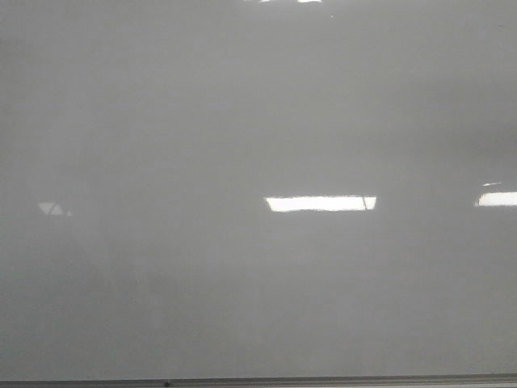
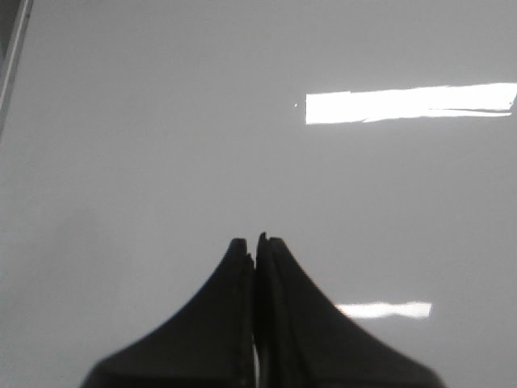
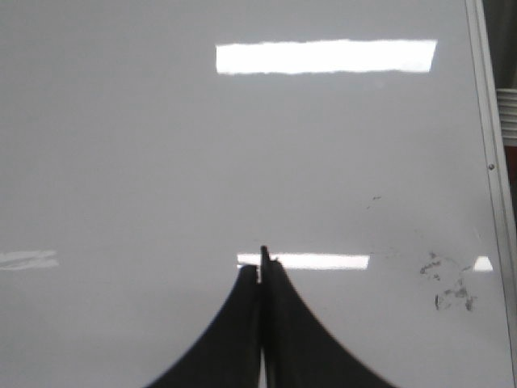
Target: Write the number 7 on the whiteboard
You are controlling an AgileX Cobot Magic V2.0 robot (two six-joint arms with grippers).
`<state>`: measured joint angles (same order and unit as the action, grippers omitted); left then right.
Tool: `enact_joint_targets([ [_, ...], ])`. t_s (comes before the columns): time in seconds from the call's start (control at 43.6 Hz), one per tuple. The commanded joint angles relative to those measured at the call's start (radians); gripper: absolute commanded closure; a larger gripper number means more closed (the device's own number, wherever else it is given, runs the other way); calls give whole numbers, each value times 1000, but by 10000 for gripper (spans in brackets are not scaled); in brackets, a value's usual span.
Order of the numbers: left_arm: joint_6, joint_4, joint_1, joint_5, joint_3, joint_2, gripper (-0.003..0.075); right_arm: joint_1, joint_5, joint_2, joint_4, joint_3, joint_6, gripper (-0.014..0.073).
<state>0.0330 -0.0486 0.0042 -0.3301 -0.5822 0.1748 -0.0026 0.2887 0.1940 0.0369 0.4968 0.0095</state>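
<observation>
The whiteboard is a glossy pale grey board that fills the front view, with a thin metal bottom edge. No number 7 shows on it in any view. No gripper shows in the front view. In the left wrist view my left gripper is shut with nothing between its black fingers, over the bare whiteboard. In the right wrist view my right gripper is shut and empty over the whiteboard. No marker is in view.
Bright rectangular light reflections lie on the board. Faint dark smudges mark the board near its metal side frame in the right wrist view. Another frame edge shows in the left wrist view.
</observation>
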Motion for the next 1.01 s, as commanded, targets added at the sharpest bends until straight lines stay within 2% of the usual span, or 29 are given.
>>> enact_joint_targets([
  [0.0,7,9,-1,-28,-97,95,741,0,6,102,0,99,-9,661],
  [0.115,7,9,-1,-74,-126,177,741,0,78,201,0,150,-9,661],
  [0.779,7,20,-1,-90,-114,432,741,0,106,534,0,151,-22,655],
  [0.894,7,20,-1,-110,-114,471,741,0,122,560,0,151,-63,563],
  [0.986,7,18,-1,-121,-114,509,736,0,123,565,0,151,-68,385],
])
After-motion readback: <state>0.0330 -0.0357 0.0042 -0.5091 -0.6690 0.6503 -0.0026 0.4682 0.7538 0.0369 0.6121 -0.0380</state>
